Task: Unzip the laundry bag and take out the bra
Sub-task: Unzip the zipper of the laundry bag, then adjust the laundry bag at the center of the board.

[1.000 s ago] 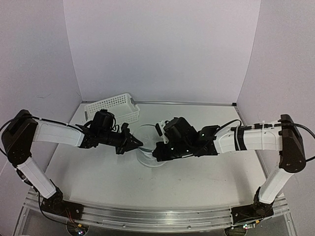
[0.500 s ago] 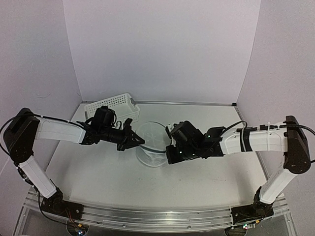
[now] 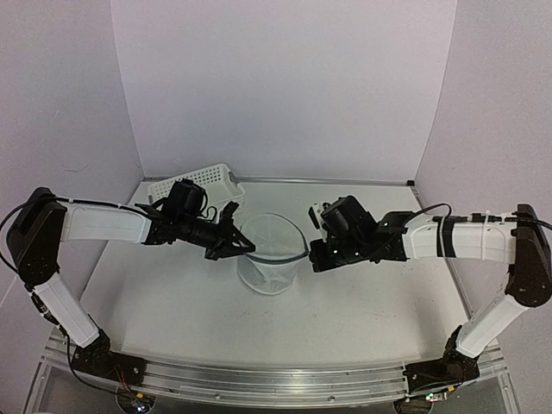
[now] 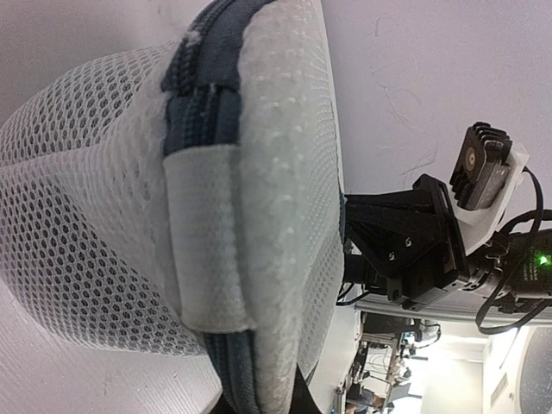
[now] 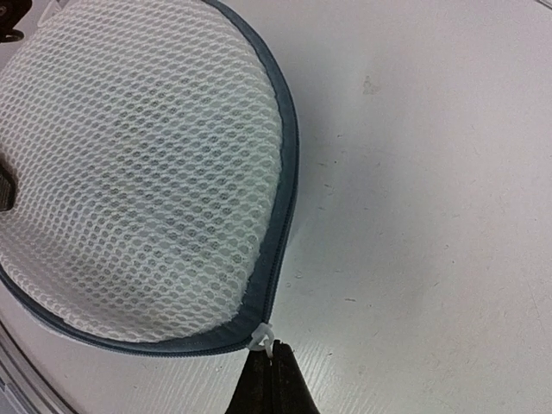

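Right gripper [image 3: 314, 259] has drawn out toward 3 o'clock over the last second, from over the middle of the laundry bag [image 3: 272, 259] to just off its right rim; left gripper [image 3: 241, 248] has shifted only slightly, up toward 12. Bag sits mid-table [image 3: 362, 302], upright, round mouth facing up, white mesh with a dark zip rim. Left gripper at the bag's 9 o'clock, jaws clamped on the rim by a white fabric tab, bracing it. Right gripper at the bag's 3 o'clock; its wrist view shows the fingertips pinched tight on the small white zipper pull [image 5: 261, 336], which sits at 6 o'clock on the mesh lid in that view. White perforated basket [image 3: 194, 185] lies at about 10 o'clock from the bag, apart from it. Bra not plainly seen: only a faint grey shade behind the mesh, too dim to call. Step in hand, by my reading: unzipping, with the slider being hauled around the rim while the other arm anchors the bag. How much track is already open I cannot tell. Next move likely calls for following the rim's curve rather than pulling straight, keeping the pull pinched and the left hold firm so the bag does not drag or tip.
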Controlling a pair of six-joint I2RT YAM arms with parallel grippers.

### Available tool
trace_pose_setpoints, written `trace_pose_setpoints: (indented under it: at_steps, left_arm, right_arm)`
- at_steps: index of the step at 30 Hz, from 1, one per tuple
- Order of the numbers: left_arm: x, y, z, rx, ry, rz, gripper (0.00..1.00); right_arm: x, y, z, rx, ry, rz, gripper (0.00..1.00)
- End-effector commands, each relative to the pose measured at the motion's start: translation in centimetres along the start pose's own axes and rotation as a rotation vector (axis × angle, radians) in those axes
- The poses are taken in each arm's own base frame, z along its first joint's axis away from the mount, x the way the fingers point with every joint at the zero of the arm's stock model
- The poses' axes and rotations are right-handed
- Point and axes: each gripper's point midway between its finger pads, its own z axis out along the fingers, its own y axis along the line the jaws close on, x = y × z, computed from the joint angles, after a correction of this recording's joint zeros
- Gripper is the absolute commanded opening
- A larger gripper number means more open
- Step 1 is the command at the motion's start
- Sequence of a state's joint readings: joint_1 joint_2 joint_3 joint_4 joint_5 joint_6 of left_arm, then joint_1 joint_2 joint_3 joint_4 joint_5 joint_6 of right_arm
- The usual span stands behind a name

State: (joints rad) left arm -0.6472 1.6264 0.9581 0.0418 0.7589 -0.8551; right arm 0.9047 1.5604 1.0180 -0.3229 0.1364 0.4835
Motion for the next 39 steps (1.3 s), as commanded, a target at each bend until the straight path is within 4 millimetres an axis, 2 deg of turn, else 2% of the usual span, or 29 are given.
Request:
trace_pose_setpoints:
  at_steps: [1, 5, 11, 15, 22, 28, 33, 39]
  left_arm:
    - [-0.5, -0.9, -0.5, -0.008, 0.029, 0.069, 0.00]
    - [-1.2, -0.8, -0.1, -0.025, 0.030, 0.084, 0.00]
    - [-2.5, -1.1, 0.3, -0.035, 0.027, 0.110, 0.00]
    - [-4.2, -0.5, 0.0, -0.064, 0.006, 0.103, 0.01]
    - [-6.7, 0.3, -0.5, -0.162, -0.036, 0.118, 0.24]
    - [-8.3, 0.6, -2.5, -0.253, -0.119, 0.115, 0.49]
    - [-8.8, 0.8, -5.1, -0.362, -0.215, 0.108, 0.64]
    - [-7.6, -0.2, -7.5, -0.368, -0.269, 0.079, 0.72]
  right_arm:
    - [-0.7, -1.7, -1.1, 0.038, -0.017, -0.010, 0.00]
    - [0.1, -0.6, -1.2, -0.031, -0.009, 0.008, 0.00]
    - [1.9, 2.5, -1.0, -0.125, 0.012, 0.009, 0.00]
    - [2.5, 4.4, -0.9, -0.182, 0.021, 0.019, 0.00]
    - [1.8, 6.6, -0.4, -0.243, 0.019, 0.070, 0.00]
    - [0.6, 8.3, 0.4, -0.284, 0.025, 0.098, 0.00]
    - [-0.9, 9.9, 1.3, -0.318, 0.021, 0.114, 0.00]
    - [-2.5, 12.0, 2.2, -0.365, 0.029, 0.131, 0.00]
